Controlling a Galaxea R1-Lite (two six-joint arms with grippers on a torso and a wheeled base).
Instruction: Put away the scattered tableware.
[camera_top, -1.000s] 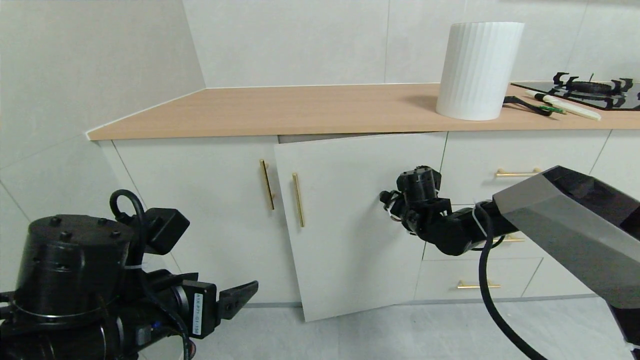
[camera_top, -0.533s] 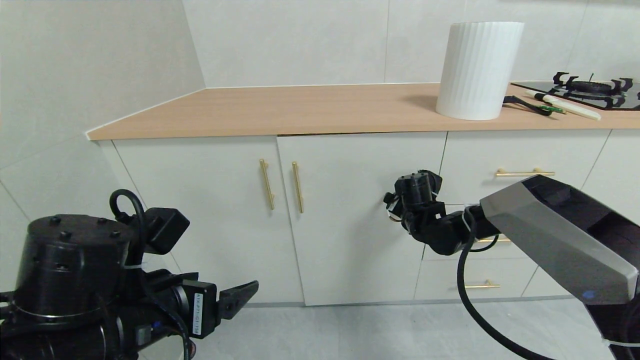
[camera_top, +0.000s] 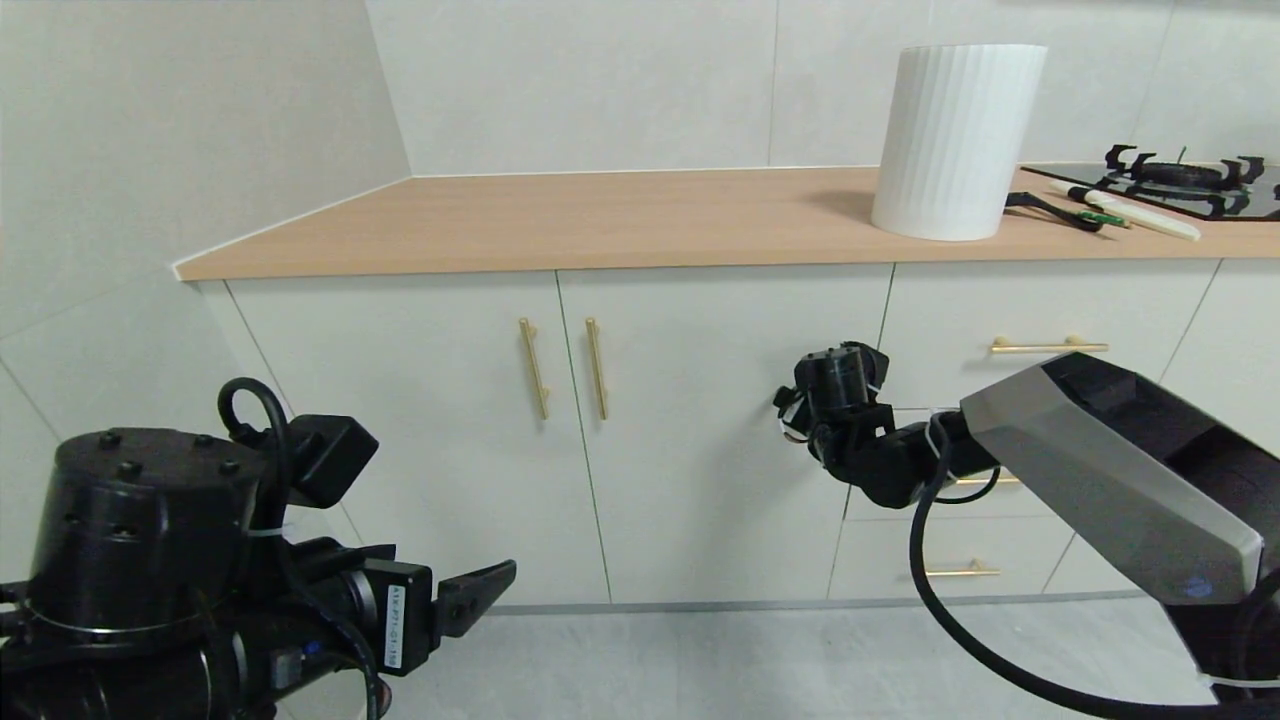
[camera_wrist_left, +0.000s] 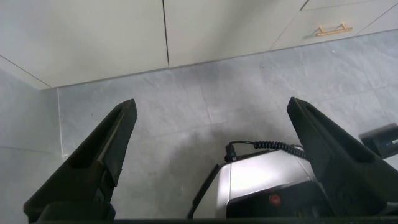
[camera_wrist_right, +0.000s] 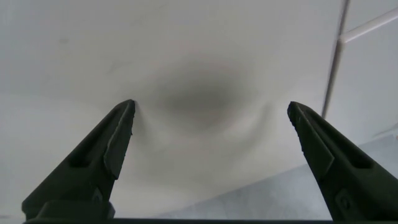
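Observation:
Scattered utensils lie at the counter's right end: a black-handled tool and a long white utensil with a green-tipped piece beside it. My right gripper is open, fingertips against the face of the shut white cabinet door. In the right wrist view the right gripper spreads wide on that flat door panel with nothing between the fingers. My left gripper hangs low at the left, open and empty; in the left wrist view the left gripper is above the grey floor.
A tall white ribbed container stands on the wooden counter. A black stove burner sits at the far right. Gold handles mark the two cabinet doors; drawers are to the right.
The right-hand cabinet door, ajar a second ago, has swung shut with my right gripper following it inward. The left arm has not moved.

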